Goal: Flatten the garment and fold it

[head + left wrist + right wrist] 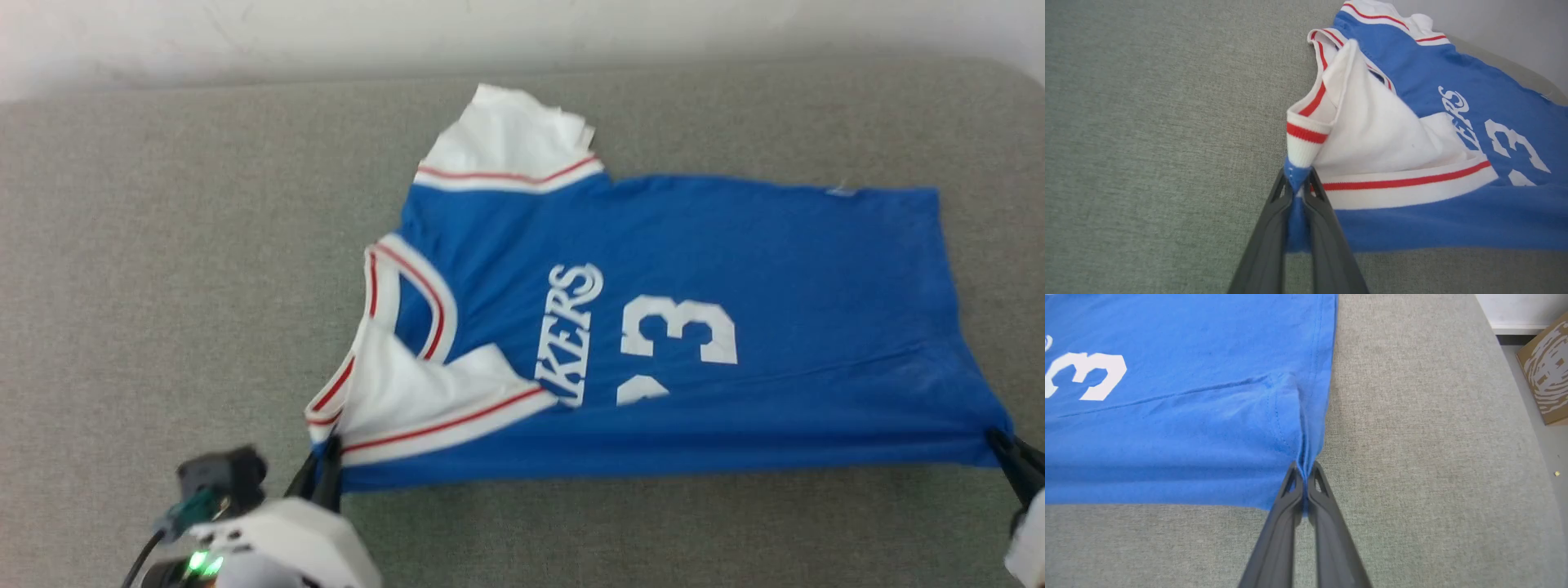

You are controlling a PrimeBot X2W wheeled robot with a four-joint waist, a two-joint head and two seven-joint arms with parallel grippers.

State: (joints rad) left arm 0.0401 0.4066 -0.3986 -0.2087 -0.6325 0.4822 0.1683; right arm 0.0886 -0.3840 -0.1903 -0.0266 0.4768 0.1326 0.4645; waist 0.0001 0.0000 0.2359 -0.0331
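1. Since the grey fabric-covered table [163, 245] carries everything, it comes first: the garment [775, 269] lies on it front up, collar toward my left and hem toward my right, with its near edge pulled into a straight line between my two arms.
2. The blue body is mostly flat. One long crease [1180, 394] runs from the hem corner toward the number 3 [686, 327].
3. The near white sleeve [1372, 134] is flopped over the chest and hides the start of the lettering [571, 335]. The far white sleeve [510, 131] sticks out, crumpled.
4. My left end effector [1298, 179] is clamped tight on a bunch of blue cloth at the near shoulder corner, right under the striped cuff.
5. My right end effector [1303, 473] is closed at its very tips on the near hem corner, with only a thin bit of cloth between the fingers.
6. Risk: that shallow right pinch could slip if I stretch or lift hard, and the hem would drop skewed.
7. Risk: folding now would trap the flopped sleeve and the crease inside, making a lumpy fold.
8. Risk: uneven pull from the two corners would drag the whole shirt sideways and not tension it.
9. A cardboard box [1545, 371] sits off the right end, well apart; no issue, I think.
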